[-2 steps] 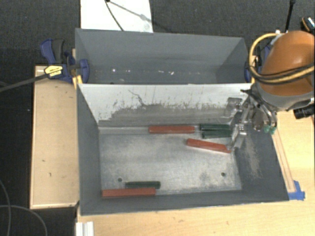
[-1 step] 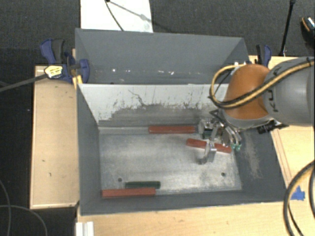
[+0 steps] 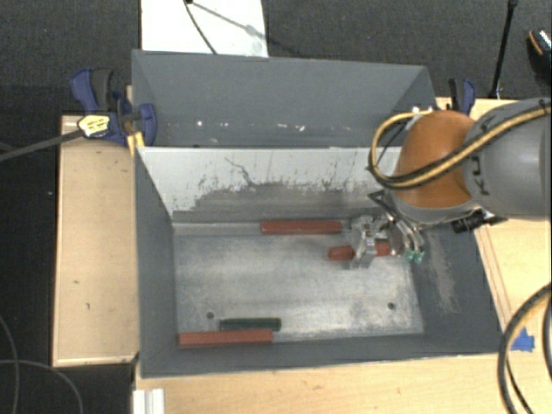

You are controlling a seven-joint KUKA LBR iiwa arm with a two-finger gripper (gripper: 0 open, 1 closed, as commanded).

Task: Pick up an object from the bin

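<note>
My gripper (image 3: 366,250) is low at the right side of the bin floor, just below the back wall. A short reddish-brown block (image 3: 340,253) lies at its fingertips and juts out to the left of them; whether the fingers are round it is hidden by the gripper body. A long reddish-brown bar (image 3: 301,227) lies along the foot of the back wall, just up and left of the gripper.
Near the front edge of the bin lie a dark green bar (image 3: 249,324) and, right below it, a long reddish-brown bar (image 3: 225,338). The arm with its orange cover and cables reaches in from the right.
</note>
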